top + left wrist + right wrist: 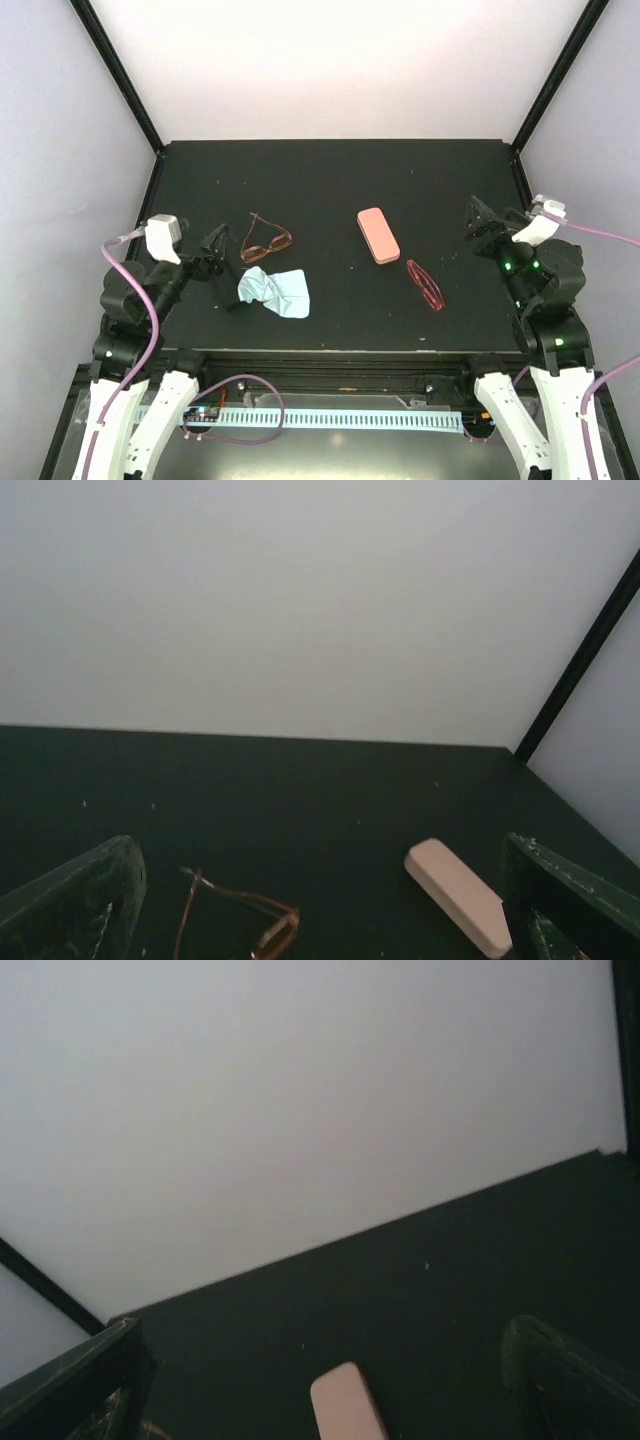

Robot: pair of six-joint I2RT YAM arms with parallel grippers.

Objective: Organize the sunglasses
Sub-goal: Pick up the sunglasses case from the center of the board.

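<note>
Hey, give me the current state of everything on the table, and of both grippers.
amber sunglasses: unfolded, lying loose
red sunglasses: lying flat, not held
pink case: closed
blue cloth: crumpled
left gripper: open, empty
right gripper: open, empty

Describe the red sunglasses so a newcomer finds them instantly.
On the black table, find the pink case right of centre. The red sunglasses lie beside it, toward the near right. Slim red rims separate them from the amber pair.
</note>
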